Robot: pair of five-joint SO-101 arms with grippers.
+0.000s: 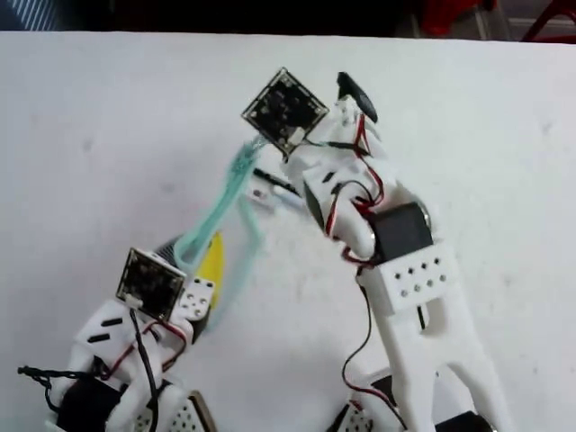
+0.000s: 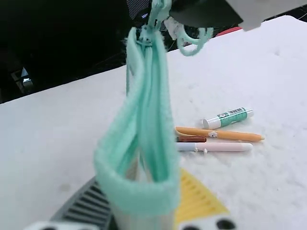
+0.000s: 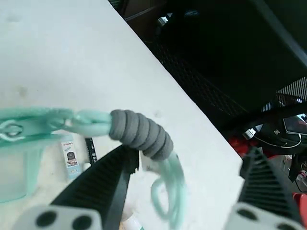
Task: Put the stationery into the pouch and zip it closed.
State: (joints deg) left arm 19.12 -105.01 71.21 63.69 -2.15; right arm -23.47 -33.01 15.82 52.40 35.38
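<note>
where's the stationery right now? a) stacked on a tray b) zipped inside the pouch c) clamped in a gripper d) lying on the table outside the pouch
d: the orange pen, the white pen and the green-and-white tube lie side by side on the table, outside the mint pouch.

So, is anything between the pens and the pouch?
A black pen-like item and a small white-and-blue item lie between the pens and the pouch. The left gripper holds one pouch end and its loop hangs between the open fingers of the right gripper.
</note>
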